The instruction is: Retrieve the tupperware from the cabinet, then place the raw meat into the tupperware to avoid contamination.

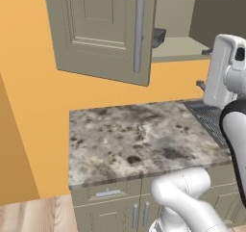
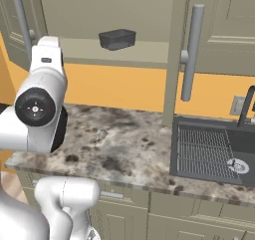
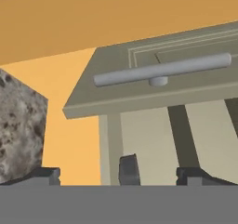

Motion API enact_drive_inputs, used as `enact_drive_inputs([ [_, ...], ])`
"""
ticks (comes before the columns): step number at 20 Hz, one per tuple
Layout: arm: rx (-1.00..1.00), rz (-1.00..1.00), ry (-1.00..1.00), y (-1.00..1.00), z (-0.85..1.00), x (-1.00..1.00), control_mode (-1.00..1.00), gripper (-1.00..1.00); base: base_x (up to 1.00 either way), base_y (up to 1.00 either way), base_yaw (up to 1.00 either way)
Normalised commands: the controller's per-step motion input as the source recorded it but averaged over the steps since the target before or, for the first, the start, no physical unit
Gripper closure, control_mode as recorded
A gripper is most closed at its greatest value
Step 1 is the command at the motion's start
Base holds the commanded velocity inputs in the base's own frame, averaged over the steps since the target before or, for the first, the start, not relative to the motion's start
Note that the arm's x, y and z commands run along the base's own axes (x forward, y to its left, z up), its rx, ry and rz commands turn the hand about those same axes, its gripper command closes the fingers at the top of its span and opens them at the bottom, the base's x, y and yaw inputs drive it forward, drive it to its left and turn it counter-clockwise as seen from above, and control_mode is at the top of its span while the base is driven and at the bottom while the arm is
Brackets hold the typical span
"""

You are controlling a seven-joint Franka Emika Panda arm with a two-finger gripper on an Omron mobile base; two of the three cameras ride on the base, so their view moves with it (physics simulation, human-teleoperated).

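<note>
The cabinet (image 2: 149,15) on the wall stands with both doors swung open. On its shelf sits the tupperware (image 2: 117,39), a low dark tub; its corner (image 1: 159,35) peeks past the left door's edge. My gripper (image 3: 120,175) is open with nothing between its fingers. It hovers at shelf height in front of the cabinet, short of the tupperware (image 3: 128,169), which appears small and far between the fingertips (image 3: 44,174). In the left base view the gripper (image 1: 203,69) points toward the shelf. A small pale lump, the raw meat (image 2: 101,133), lies mid-counter (image 1: 141,128).
The open left door (image 1: 103,29) with its long bar handle (image 1: 139,33) hangs over the marbled counter (image 1: 120,149). The right door (image 2: 219,30) juts out by the sink (image 2: 211,149) and faucet (image 2: 246,107). Low cabinets (image 1: 115,207) run below the counter.
</note>
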Motion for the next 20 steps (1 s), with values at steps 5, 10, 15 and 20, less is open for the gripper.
enact_drive_inputs([
  [5, -0.01, 0.10, 0.00, 0.07, 0.04, 0.00, -1.00, -1.00, 0.00, 0.00, 0.00],
  [10, -0.04, 0.02, -0.01, 0.27, -0.05, 0.03, -1.00, -1.00, 0.00, 0.00, 0.00],
  [15, 0.00, 0.00, 0.00, 0.21, -0.03, 0.20, -1.00, -1.00, 0.00, 0.00, 0.00],
  [20, 0.00, 0.00, 0.00, -0.06, 0.00, 0.24, -1.00, -1.00, 0.00, 0.00, 0.00],
])
